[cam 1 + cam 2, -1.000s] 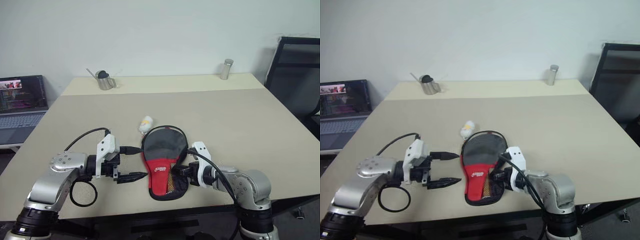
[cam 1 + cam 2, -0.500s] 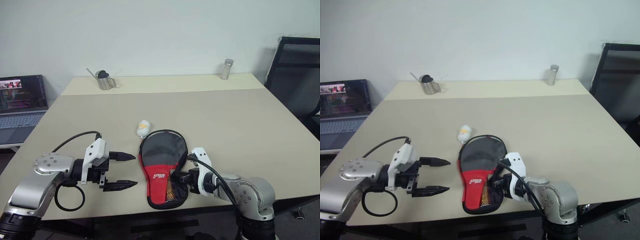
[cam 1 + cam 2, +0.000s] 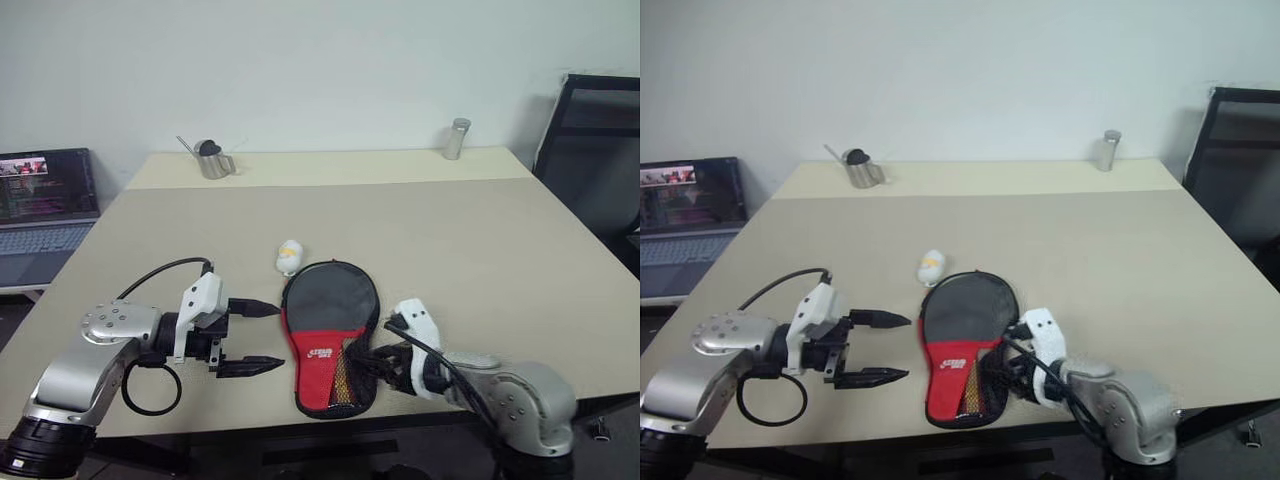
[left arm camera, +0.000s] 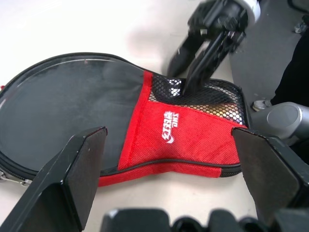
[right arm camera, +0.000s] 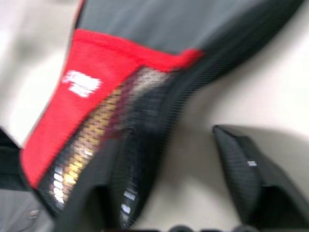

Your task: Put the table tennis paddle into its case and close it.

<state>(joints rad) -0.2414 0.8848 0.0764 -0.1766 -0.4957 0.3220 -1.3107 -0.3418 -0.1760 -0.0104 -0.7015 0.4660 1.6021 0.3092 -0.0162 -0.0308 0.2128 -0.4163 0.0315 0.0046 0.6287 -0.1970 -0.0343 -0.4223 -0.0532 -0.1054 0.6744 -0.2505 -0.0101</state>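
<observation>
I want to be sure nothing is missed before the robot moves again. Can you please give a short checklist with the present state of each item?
1. Case lies flat on the table: ok.
2. Paddle is inside the case: cannot tell, nothing of it shows outside.
3. Zip fully closed: cannot tell.
4. Left hand open and beside the case, not touching it: ok.
5. Right hand open, fingers at the mesh pocket end: ok; touching or not, cannot tell.
6. Small white charm attached to the case: ok.
</observation>
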